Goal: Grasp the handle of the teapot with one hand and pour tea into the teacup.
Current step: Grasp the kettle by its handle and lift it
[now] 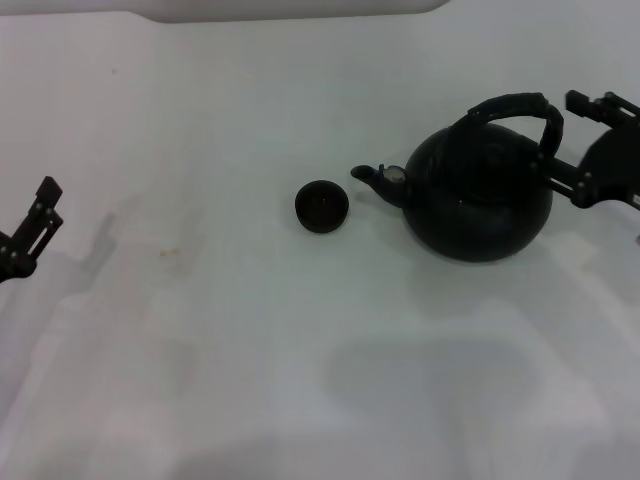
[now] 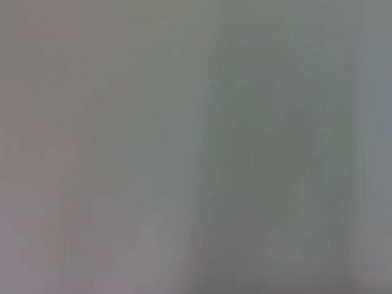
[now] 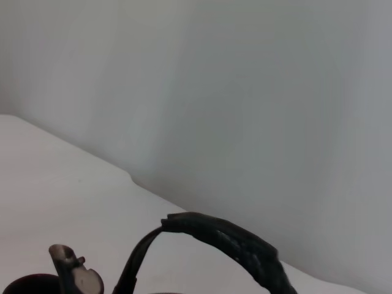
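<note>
Teapot [image 1: 478, 195] is sitting on the white table [image 1: 200, 330], spout facing the teacup [image 1: 322, 206] just beside it. Right gripper [image 1: 578, 140] is hanging behind the handle [image 1: 515, 108], fingers spread wide. Left gripper [image 1: 28, 228] is idling far left; finger state unclear.

Your left wrist view is a featureless grey blur; nothing can be made out there. In the head view the left gripper [image 1: 30, 225] is cut off at the left edge, the right gripper [image 1: 600, 150] at the right edge. Your right wrist view crops the teapot [image 3: 79, 278], leaving only its handle [image 3: 226, 245] and spout.
</note>
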Tool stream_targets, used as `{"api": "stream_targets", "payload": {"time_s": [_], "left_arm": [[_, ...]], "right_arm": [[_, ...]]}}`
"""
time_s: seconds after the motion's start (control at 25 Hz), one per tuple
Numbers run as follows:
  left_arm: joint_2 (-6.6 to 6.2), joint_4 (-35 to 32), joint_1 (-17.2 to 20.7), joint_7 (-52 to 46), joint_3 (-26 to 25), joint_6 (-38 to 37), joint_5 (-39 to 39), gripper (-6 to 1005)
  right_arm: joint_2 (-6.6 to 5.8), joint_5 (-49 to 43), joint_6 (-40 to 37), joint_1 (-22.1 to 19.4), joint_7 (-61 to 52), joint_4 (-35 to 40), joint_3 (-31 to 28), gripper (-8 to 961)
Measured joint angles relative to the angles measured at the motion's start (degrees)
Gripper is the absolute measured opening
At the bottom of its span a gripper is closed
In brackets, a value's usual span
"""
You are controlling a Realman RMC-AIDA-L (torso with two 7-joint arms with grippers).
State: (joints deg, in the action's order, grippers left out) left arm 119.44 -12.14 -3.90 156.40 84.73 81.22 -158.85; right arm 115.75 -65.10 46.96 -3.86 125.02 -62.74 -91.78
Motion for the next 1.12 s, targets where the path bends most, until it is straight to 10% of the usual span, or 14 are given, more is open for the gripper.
{"api": "stream_targets", "payload": {"time_s": [0.48, 1.12], "left_arm": [[-0.09, 0.65, -0.55, 0.15, -0.59, -0.72, -0.7, 773], [-0.45, 2.14, -3.1, 0.34, -0.88, -2.89, -2.64, 771]], "right_arm": [[-0.19, 0.14, -3.15, 1.75, 0.0, 0.71, 1.1, 734], [-0.35, 0.15, -3.19, 2.11, 0.53, 0.63, -0.07, 246]]}}
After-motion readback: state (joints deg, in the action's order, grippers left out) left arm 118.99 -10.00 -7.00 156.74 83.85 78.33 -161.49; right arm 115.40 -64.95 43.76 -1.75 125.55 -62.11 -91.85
